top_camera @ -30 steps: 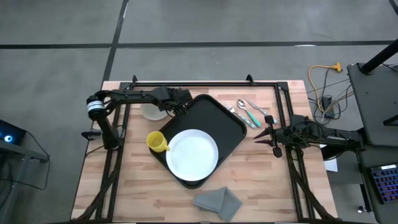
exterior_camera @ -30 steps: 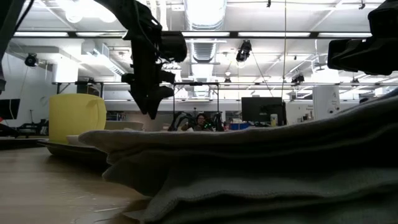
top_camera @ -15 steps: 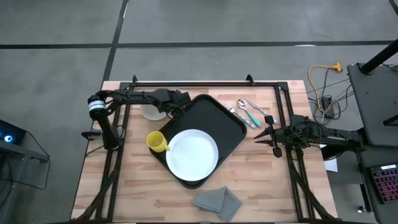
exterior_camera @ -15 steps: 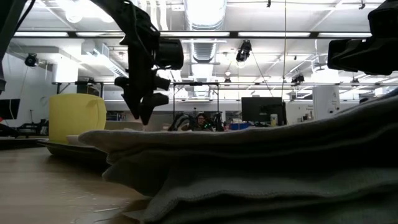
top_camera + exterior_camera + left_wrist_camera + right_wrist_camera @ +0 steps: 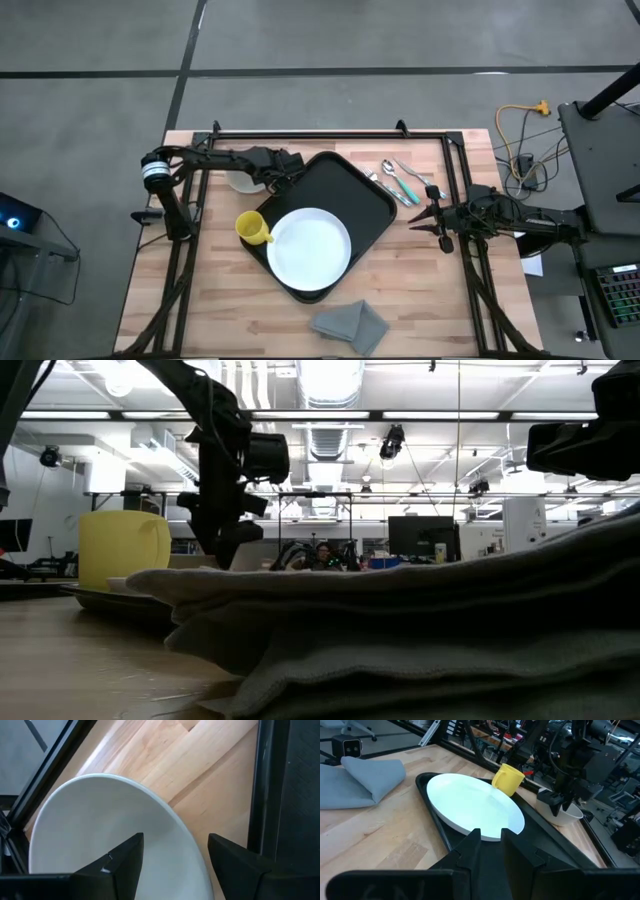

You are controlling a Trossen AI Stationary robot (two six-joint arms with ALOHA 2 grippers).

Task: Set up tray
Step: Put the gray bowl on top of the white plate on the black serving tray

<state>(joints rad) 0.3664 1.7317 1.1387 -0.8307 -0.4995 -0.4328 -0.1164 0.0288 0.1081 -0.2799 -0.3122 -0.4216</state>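
Observation:
The black tray [image 5: 350,190] lies mid-table, turned at an angle. A round white plate [image 5: 308,247] lies on it, and a yellow cup [image 5: 252,228] stands at its left corner. A white bowl [image 5: 240,181] rests on the wood left of the tray. My left gripper [image 5: 268,177] is open just above the bowl's tray-side rim [image 5: 165,815]. One finger [image 5: 122,862] is over the bowl's inside and the other [image 5: 235,862] over the wood beside the tray's rim [image 5: 267,795]. I cannot tell whether it touches the bowl. My right gripper [image 5: 415,220] waits at the table's right, open by a narrow gap and empty.
Several pieces of cutlery [image 5: 400,180] lie on the wood at the tray's far right. A folded grey napkin [image 5: 350,325] lies near the table's near edge and fills the low view's foreground [image 5: 450,630]. A black frame rail [image 5: 300,133] runs along the far edge.
My left gripper has gone down and toward the table's left edge, by only a little, beside the white bowl. The bowl, tray, plate and cup have stayed put.

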